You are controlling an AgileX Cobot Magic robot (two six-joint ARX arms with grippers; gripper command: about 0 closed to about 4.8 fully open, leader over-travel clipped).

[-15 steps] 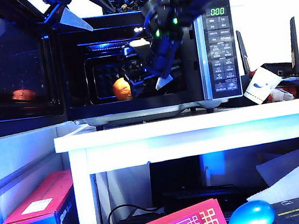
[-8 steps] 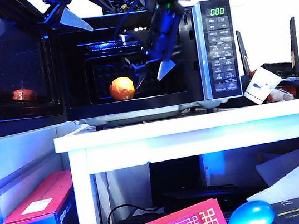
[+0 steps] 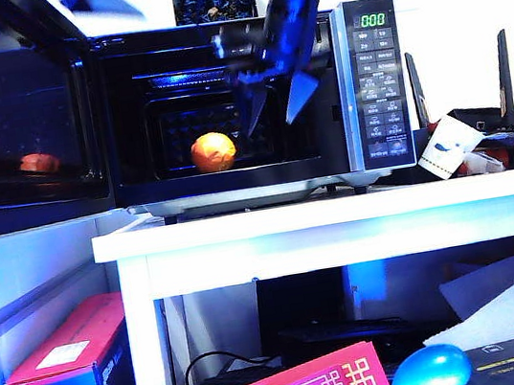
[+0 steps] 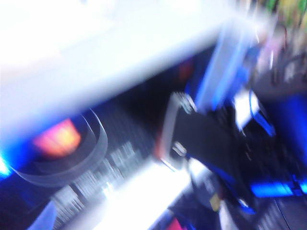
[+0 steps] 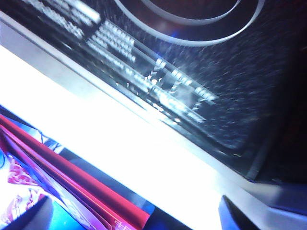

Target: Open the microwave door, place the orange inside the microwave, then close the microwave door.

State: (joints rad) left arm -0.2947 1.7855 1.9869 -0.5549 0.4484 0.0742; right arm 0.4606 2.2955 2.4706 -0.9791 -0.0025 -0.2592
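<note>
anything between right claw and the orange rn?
Nothing. In the exterior view, the open right claw hangs up-right of the orange, with only bare microwave cavity between.

The right gripper (image 3: 277, 110) is black with pale pointed fingertips (a green light glows on the arm above).

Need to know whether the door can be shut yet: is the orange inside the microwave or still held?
Inside. The orange sits alone on the microwave floor; the right claw is open above it, holding nothing.

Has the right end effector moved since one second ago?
Yes. The right end effector rose away from the orange, toward the microwave cavity's top, jaws open.
</note>
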